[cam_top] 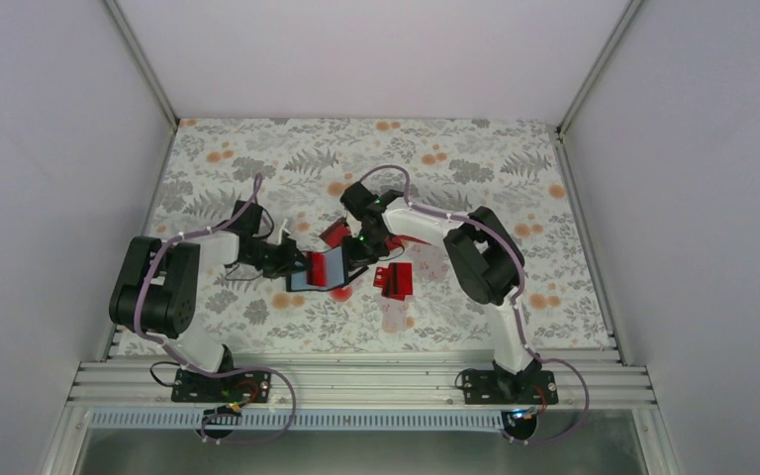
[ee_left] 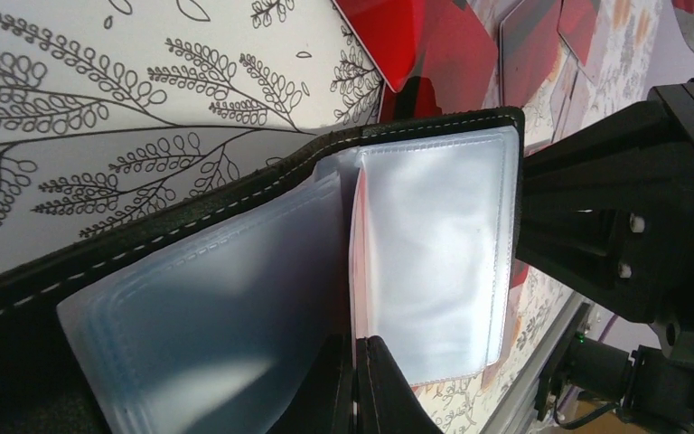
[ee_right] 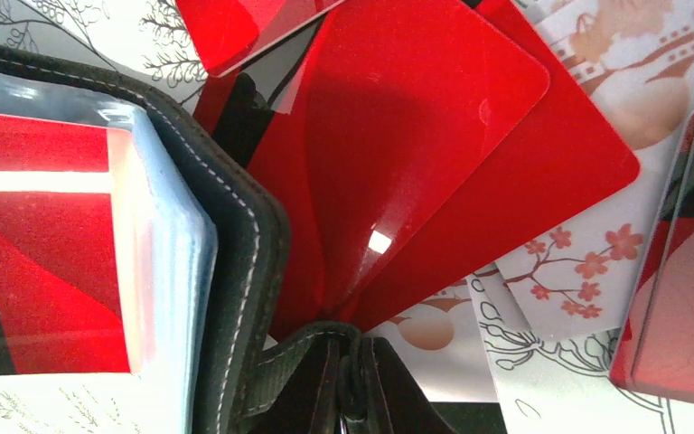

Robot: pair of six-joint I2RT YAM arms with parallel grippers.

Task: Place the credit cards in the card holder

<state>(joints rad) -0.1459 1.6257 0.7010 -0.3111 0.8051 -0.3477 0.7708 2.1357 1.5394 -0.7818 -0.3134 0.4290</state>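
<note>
The black card holder (cam_top: 323, 267) lies open between both grippers at mid-table. My left gripper (cam_top: 295, 262) is shut on one of its clear plastic sleeves (ee_left: 434, 253), the jaws pinching the sleeve's lower edge. My right gripper (cam_top: 356, 252) is shut on the holder's black strap. A red credit card (ee_right: 45, 262) sits inside a sleeve. Loose red credit cards (ee_right: 416, 136) lie fanned on the table just behind the holder, and another pair (cam_top: 396, 280) lies to the right of it.
A floral tablecloth (cam_top: 455, 168) covers the table, walled in by white panels on three sides. One more red card (cam_top: 334, 234) lies under the right arm. A further card (ee_right: 687, 271) shows at the right wrist view's right edge. An aluminium rail (cam_top: 356, 381) runs along the near edge.
</note>
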